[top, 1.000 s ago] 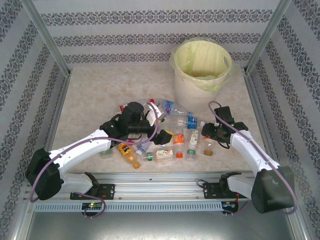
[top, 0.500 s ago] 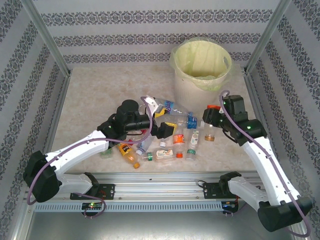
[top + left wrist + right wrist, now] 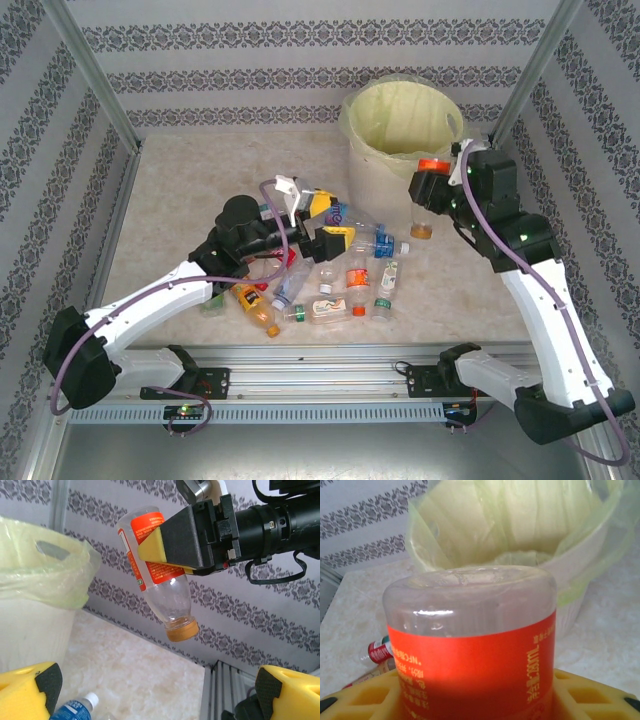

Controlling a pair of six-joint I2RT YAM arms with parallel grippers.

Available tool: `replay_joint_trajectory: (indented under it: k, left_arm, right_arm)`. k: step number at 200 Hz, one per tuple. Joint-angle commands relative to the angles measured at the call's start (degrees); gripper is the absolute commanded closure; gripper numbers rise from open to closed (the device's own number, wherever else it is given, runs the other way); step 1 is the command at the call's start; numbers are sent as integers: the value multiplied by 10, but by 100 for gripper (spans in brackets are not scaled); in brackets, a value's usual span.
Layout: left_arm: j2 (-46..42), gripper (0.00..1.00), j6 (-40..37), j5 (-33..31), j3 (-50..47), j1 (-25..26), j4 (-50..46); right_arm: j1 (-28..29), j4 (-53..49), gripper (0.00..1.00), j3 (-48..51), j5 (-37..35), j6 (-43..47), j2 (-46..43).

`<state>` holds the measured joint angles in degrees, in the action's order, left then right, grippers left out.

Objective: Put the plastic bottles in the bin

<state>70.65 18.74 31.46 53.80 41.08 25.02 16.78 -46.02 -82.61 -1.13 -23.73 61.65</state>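
My right gripper (image 3: 430, 190) is shut on a clear plastic bottle with a red label (image 3: 424, 205), held in the air with its orange cap (image 3: 421, 231) pointing down, just right of the bin's front. The bin (image 3: 372, 180) is a cream bucket with a pale green bag. In the right wrist view the bottle (image 3: 470, 645) sits between the yellow fingers (image 3: 590, 690), with the bin's rim (image 3: 580, 565) just behind. The left wrist view has the same bottle (image 3: 155, 565) hanging ahead. My left gripper (image 3: 325, 222) hangs open and empty over several bottles (image 3: 345, 285) lying on the table.
Patterned walls and aluminium posts (image 3: 528, 75) close in the table on three sides. A metal rail (image 3: 300, 375) runs along the near edge. A blue-labelled bottle (image 3: 75, 711) lies under the left gripper, and a red-capped one (image 3: 377, 652) lies left of the bin.
The right arm has lifted the red-labelled bottle off the table and carried it up and back toward the bin. The left gripper has risen from the pile and turned, still open.
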Motion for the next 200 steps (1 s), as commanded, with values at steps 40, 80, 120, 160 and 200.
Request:
replay_joint_trajectory:
  k: [40, 80, 120, 160, 200]
  left_arm:
    - [-20, 0, 50, 17, -14, -25, 86]
    - [-22, 0, 60, 18, -17, -37, 92]
    - [-19, 0, 43, 19, -18, -40, 73]
    - [-11, 0, 38, 17, -19, -46, 61]
    - [-10, 0, 20, -9, -14, -49, 27]
  right_arm:
    - [3, 33, 48, -134, -32, 37, 96]
    - [-7, 43, 48, -237, -40, 47, 186]
    - [-33, 42, 49, -338, -46, 40, 277]
    - [-60, 4, 50, -472, -38, 42, 392]
    - [-70, -53, 50, -578, -38, 55, 491]
